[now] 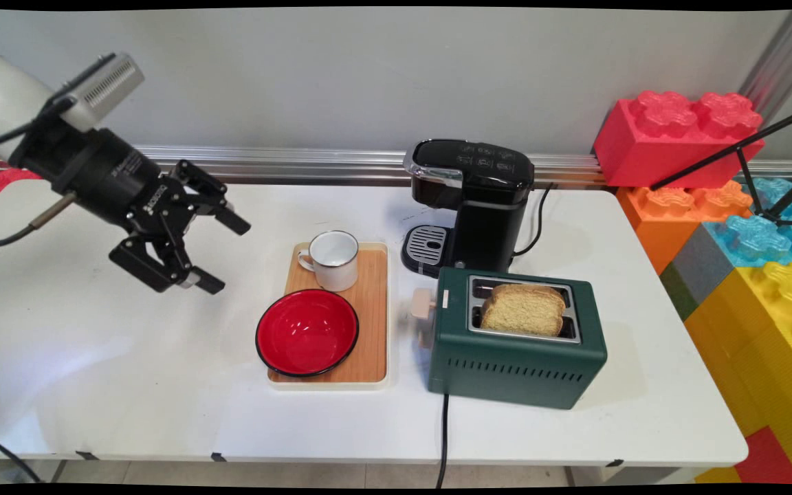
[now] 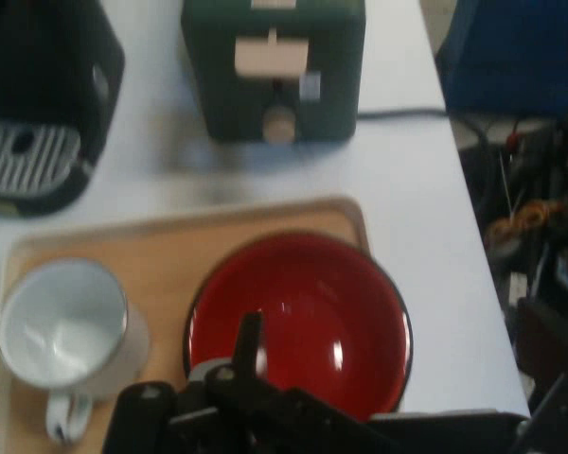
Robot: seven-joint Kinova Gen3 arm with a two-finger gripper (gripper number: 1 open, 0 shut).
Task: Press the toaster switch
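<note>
The black two-finger pincer (image 1: 221,251) is hanging in the air above the left part of the white bench (image 1: 128,371), its fingers spread wide apart and grasping nothing. It is pointing toward the right, at a wooden tray (image 1: 372,323) that is lying near the middle of the bench, well apart from the fingers. On the tray a white enamel mug (image 1: 333,261) is standing at the far end, with its handle turned left, and a red bowl with a black rim (image 1: 306,333) is sitting at the near end, just beside the mug. In the hand view the red bowl (image 2: 298,317) is lying straight ahead of the linkage, with the mug (image 2: 62,326) to its left. Right of the tray a dark green toaster (image 1: 516,350) is standing with slices of bread (image 1: 523,309) sticking out of its slots. Behind the toaster a black coffee machine (image 1: 471,206) is standing. Big coloured toy bricks (image 1: 746,227) are stacked beyond the bench's right end.
</note>
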